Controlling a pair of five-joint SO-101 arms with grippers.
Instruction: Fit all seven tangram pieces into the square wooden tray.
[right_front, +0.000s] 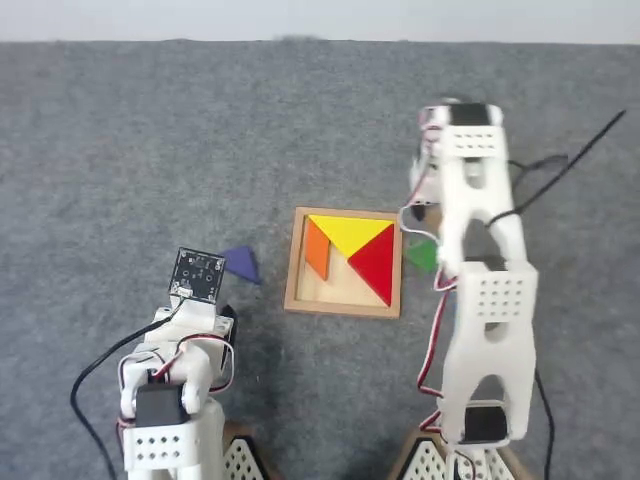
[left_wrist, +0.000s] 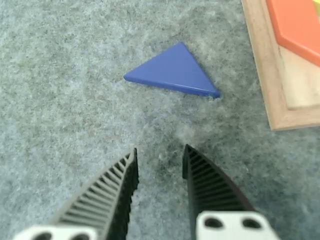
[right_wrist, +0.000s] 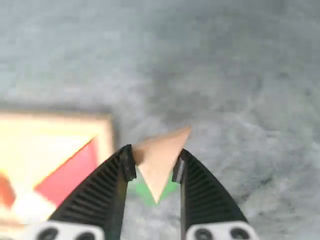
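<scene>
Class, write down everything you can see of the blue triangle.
The blue triangle is a thin, flat piece, smooth and painted a solid blue, with sharp corners. It lies flat on the grey carpet, beside the tray but clear of its rim. The open left gripper hangs just short of it; only the carpet touches it.

- A grey, felt-like mat (right_front: 150, 150) covers the table in the high view, from the 9 o'clock edge across to 3 o'clock and down to 6 o'clock.
- Its nap is short and mottled, with lighter and darker grey flecks mixed together. Both wrist views show the same fuzzy surface close up.
- A pale, plain strip (right_front: 300, 18) runs along the 12 o'clock edge, just past the mat's straight far border. Whether it is wall or bare tabletop cannot be told.
- The light is soft and even, and only faint, soft-edged shadows lie on the mat.
</scene>
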